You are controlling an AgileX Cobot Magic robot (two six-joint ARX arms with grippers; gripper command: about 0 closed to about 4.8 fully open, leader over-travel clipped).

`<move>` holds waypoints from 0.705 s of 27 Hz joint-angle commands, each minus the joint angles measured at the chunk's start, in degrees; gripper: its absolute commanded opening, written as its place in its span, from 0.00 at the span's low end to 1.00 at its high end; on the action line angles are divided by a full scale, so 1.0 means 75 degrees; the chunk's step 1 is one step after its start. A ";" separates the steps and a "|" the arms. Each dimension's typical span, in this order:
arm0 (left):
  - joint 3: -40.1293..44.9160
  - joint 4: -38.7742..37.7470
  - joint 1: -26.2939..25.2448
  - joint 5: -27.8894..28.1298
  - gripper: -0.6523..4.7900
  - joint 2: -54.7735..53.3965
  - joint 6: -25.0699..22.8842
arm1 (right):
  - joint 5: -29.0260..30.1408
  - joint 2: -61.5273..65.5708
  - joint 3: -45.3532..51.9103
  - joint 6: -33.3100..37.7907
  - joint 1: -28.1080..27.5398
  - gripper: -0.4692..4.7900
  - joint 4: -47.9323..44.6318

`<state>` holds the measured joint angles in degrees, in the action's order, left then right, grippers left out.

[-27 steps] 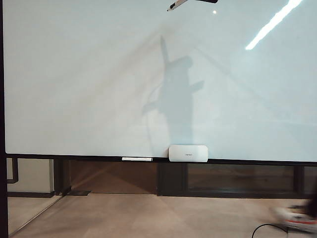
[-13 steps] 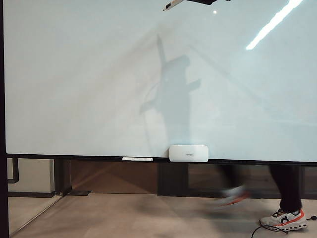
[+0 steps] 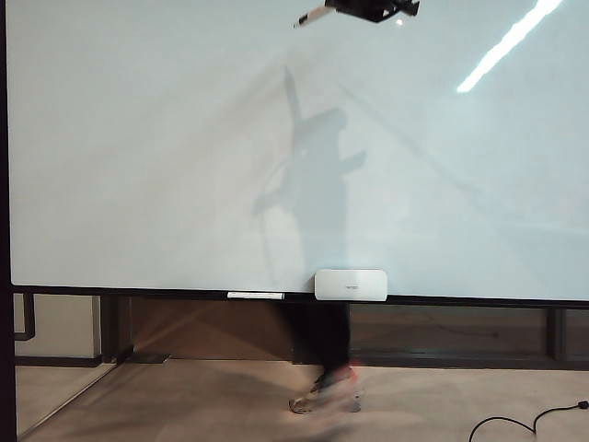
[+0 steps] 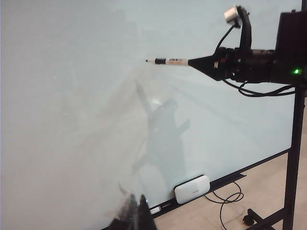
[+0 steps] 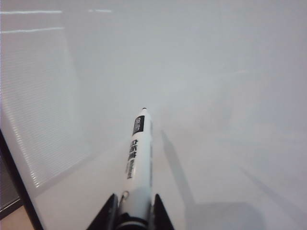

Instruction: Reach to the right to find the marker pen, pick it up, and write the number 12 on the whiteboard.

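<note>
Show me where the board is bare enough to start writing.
The whiteboard is unmarked everywhere; widest bare stretch lies left of the marker pen in the right gripper. Crowded only along the bottom ledge: eraser, white marker. Left gripper hangs low.

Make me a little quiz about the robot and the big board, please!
1. True or false: the whiteboard already has the number 12 written on it.
2. What is the right gripper holding? A) the eraser block B) the marker pen C) nothing
3. Where does the white eraser block sit?

Key:
1. False, the board shows no writing.
2. B, the marker pen, tip towards the board; whether it touches is unclear.
3. On the board's bottom ledge, beside a thin white marker. The left gripper is barely visible, holding nothing seen.
</note>
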<state>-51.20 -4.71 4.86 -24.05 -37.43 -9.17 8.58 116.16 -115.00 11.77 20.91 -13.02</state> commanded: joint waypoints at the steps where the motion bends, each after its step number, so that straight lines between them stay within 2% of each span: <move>1: -0.0026 0.0105 0.0000 0.0082 0.11 0.0009 0.0023 | -0.0160 -0.0041 -0.0052 0.0032 0.0038 0.08 -0.0530; 19: -0.0023 0.0041 0.0000 0.0143 0.11 -0.0184 -0.0128 | -0.0420 0.0154 -0.0055 0.0000 0.0035 0.08 -0.1157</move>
<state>-51.20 -4.97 4.86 -22.76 -38.83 -9.54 5.80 116.99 -115.18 11.75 21.04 -20.45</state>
